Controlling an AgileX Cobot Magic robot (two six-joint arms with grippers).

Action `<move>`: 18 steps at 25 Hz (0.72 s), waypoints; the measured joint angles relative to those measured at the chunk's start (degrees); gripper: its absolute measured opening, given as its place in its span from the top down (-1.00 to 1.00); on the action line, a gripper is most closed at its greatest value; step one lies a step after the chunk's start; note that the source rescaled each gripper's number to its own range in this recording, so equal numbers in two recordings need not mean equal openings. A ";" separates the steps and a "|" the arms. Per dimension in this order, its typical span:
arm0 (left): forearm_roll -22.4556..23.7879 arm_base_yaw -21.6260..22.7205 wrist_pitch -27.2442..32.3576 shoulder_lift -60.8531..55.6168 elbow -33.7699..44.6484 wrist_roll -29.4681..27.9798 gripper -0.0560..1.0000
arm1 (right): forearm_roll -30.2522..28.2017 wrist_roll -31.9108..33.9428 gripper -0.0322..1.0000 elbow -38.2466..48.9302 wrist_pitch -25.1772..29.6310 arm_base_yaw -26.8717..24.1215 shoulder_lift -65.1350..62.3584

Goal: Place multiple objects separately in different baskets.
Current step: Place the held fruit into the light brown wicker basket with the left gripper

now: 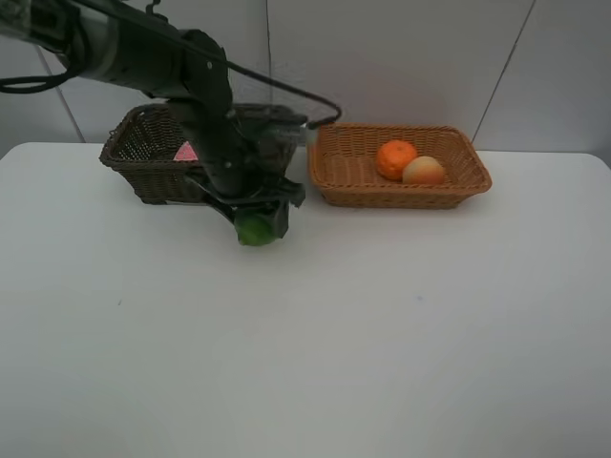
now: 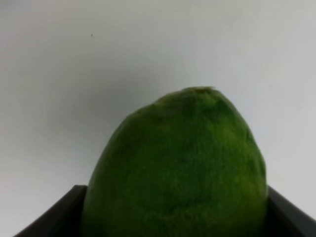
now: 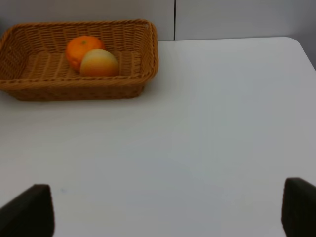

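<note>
green lime (image 2: 177, 168) between the left claw's (image 1: 258, 227) fingers

Plain white table (image 1: 382, 343) before a pale panelled wall (image 1: 401, 57).

Exterior high view: mounted above and in front of the white table (image 1: 382, 343), looking down and toward the back wall; takes in the whole tabletop, both baskets and the left arm.

Left wrist view: rides on the left arm, aimed along the left gripper (image 2: 173, 207) down at bare tabletop; very near, with the green lime (image 2: 177, 168) filling most of the picture.

Right wrist view: rides on the right arm, low over the table, facing across it toward the wall; the right gripper (image 3: 168, 212) shows only as two dark fingertips at the corners.

Shared: the light orange-tan basket (image 1: 458, 186) (image 3: 143, 54) with the orange mandarin (image 1: 395, 157) (image 3: 81, 48) appears in exterior and right wrist views; the lime (image 1: 256, 230) in exterior and left wrist views.
</note>
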 joint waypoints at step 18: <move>6.93 -9.43 4.65 9.83 -33.36 -16.15 -0.59 | 0.00 0.00 -1.00 0.00 0.00 0.00 0.00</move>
